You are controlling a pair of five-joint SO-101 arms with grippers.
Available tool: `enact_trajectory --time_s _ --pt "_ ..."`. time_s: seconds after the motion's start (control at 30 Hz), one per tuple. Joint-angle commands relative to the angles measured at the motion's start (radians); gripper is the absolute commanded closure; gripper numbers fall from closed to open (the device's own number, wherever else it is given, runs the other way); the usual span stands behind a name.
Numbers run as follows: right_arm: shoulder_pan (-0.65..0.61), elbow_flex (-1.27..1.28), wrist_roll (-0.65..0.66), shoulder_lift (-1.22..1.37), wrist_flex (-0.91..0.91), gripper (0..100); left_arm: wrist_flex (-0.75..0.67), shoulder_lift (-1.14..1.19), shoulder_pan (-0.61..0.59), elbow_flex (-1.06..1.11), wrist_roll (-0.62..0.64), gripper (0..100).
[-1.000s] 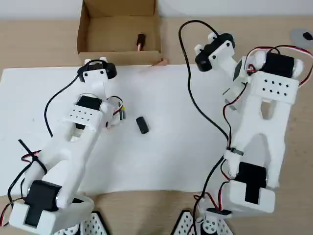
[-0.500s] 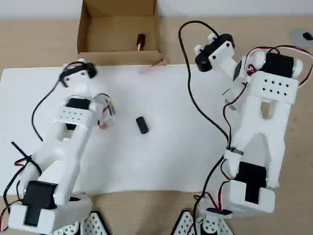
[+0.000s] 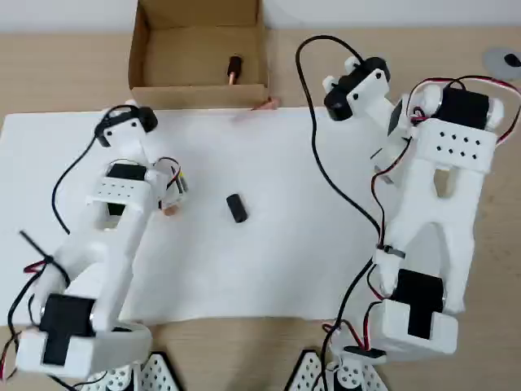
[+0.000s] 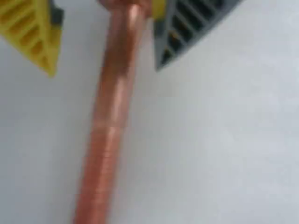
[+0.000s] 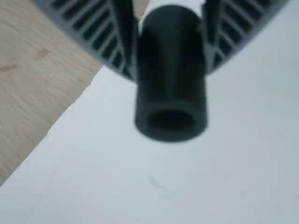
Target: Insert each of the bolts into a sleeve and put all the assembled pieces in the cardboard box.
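A wooden desk (image 3: 49,73) with a white sheet (image 3: 285,244) spread over it carries everything. Nearest me, the left arm (image 3: 106,244) leans out over the sheet with its wrist bent down. The left jaws are open around the head end of a copper bolt (image 4: 112,116), and its shaft sticks out free over the paper. The right arm (image 3: 431,159) stretches up its own side of the desk, wrist turned inward. The right jaws pinch a black sleeve (image 5: 170,74) across its body, open mouth facing outward.

The bolt and the sleeve are well apart. To mate them cleanly, I'd say bolt and bore should be lined up on one axis before they meet, then pushed together slowly and straight.

Between the arms a spare sleeve (image 3: 236,208) lies loose on the sheet. Farther back, another bolt (image 3: 264,104) lies just beside the cardboard box (image 3: 199,96), which holds one finished piece (image 3: 234,69).
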Motion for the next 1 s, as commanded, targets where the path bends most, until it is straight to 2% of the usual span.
enact_trajectory --time_s 0.0,0.17,0.27,0.3,0.43,0.67,0.8,0.97 --pt "0.016 -0.007 0.014 -0.054 -0.008 98.8 0.028 0.085 -0.018 -0.049 -0.029 85" --pt "0.025 -0.005 0.014 -0.054 -0.008 98.8 0.235 0.286 -0.015 -0.27 -0.066 85" --pt "0.025 -0.004 0.014 -0.054 -0.008 98.8 0.296 0.36 -0.018 -0.35 -0.068 97" --pt "0.025 -0.004 0.014 -0.054 -0.008 98.8 0.301 0.364 -0.018 -0.359 -0.068 100" --pt "0.025 -0.002 0.014 -0.054 -0.008 98.8 0.296 0.34 -0.017 -0.368 -0.06 99" --pt "0.025 -0.002 0.012 -0.054 -0.008 98.8 0.221 0.085 -0.02 -0.356 -0.077 99" --pt "0.025 -0.002 0.012 -0.054 -0.009 98.8 0.242 -0.074 -0.009 -0.344 -0.239 99" --pt "0.025 -0.007 0.012 -0.054 -0.009 98.8 0.373 -0.168 -0.018 -0.338 -0.439 99"
